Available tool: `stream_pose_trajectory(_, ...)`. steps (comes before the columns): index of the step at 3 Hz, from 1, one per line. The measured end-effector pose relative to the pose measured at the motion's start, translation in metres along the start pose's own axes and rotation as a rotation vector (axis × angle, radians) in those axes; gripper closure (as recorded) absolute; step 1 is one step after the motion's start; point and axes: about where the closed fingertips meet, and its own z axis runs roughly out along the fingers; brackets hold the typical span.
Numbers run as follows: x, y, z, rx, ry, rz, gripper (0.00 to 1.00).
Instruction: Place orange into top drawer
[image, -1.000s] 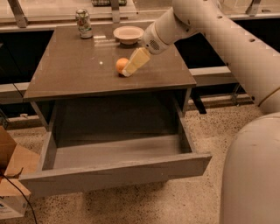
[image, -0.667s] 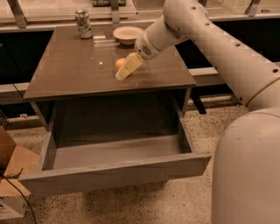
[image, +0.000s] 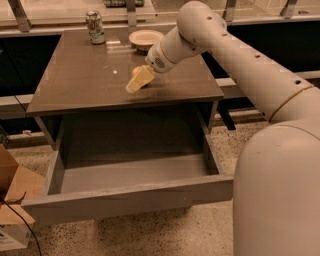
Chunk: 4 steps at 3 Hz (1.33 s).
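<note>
The orange (image: 135, 71) lies on the brown cabinet top (image: 90, 75), mostly hidden behind my gripper. My gripper (image: 135, 85), with pale yellow fingers, reaches down from the right and sits over and just in front of the orange, low on the top. The top drawer (image: 125, 199) is pulled wide open below the top. Its grey interior holds nothing that I can see.
A pale shallow bowl (image: 145, 39) and a drink can (image: 95, 27) stand at the back of the cabinet top. A cardboard box (image: 12, 200) sits on the floor left of the drawer. My arm fills the right side.
My gripper has moved left onto the orange. The orange showed whole beside it before and is now mostly covered. The drawer has not moved.
</note>
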Motion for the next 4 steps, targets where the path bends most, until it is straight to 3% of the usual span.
stream_pose_trajectory(2, 0.006, -0.006, 0.009, 0.025, 0.009, 0.038, 0.65)
stream_pose_trajectory(3, -0.012, -0.002, -0.002, 0.047, -0.006, 0.004, 0.89)
stream_pose_trajectory(4, -0.033, 0.011, -0.013, 0.036, -0.044, -0.057, 1.00)
